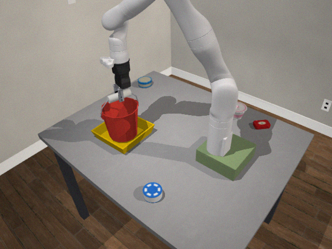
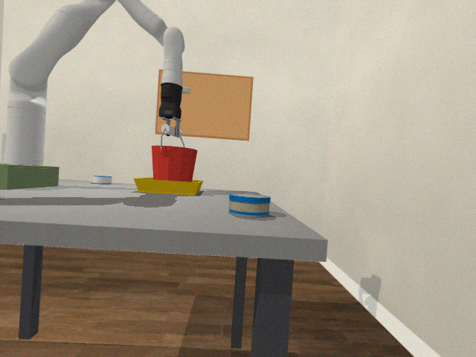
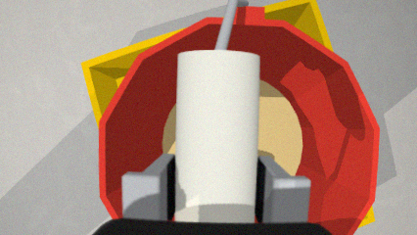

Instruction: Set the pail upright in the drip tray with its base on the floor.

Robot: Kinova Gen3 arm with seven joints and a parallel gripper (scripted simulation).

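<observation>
The red pail (image 1: 120, 119) hangs upright from its wire bail, with its base down inside the yellow drip tray (image 1: 123, 132). The tray walls hide whether the base touches the floor. My gripper (image 1: 120, 95) is shut on the pail's white handle grip (image 1: 119, 96), straight above the pail. In the exterior view the pail (image 2: 173, 163) sits low in the tray (image 2: 168, 186) under the gripper (image 2: 172, 131). In the wrist view the white grip (image 3: 217, 132) lies between my fingers, with the pail's tan floor and the tray corners (image 3: 105, 75) below.
A blue-rimmed round tin (image 1: 144, 81) stands behind the tray. A blue and white puck (image 1: 152, 191) lies near the front edge. The arm's green base block (image 1: 225, 156) is to the right, with a pink-lidded container (image 1: 239, 110) and a red box (image 1: 261, 124) beyond.
</observation>
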